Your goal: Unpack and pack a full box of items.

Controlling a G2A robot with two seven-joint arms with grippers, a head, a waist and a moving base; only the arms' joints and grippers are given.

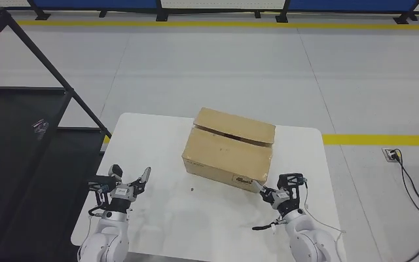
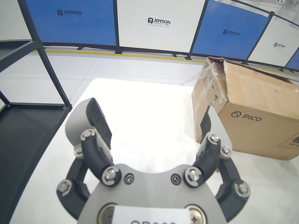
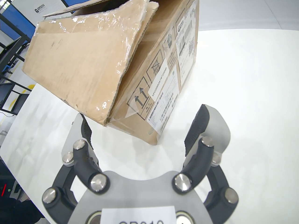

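1. My left gripper (image 1: 131,174) hangs over the worktop's (image 1: 190,223) near left corner, fingers (image 2: 98,120) spread wide, holding nothing.
2. My right gripper (image 1: 278,188) sits by the near right edge, also apart and empty, just beside a corner of the cardboard box (image 1: 226,154).
3. That cardboard box stands mid-worktop, toward the far edge, its flaps (image 1: 236,126) loosely folded over.

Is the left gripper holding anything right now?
No, the left gripper stands open and empty over the table, apart from the cardboard box.
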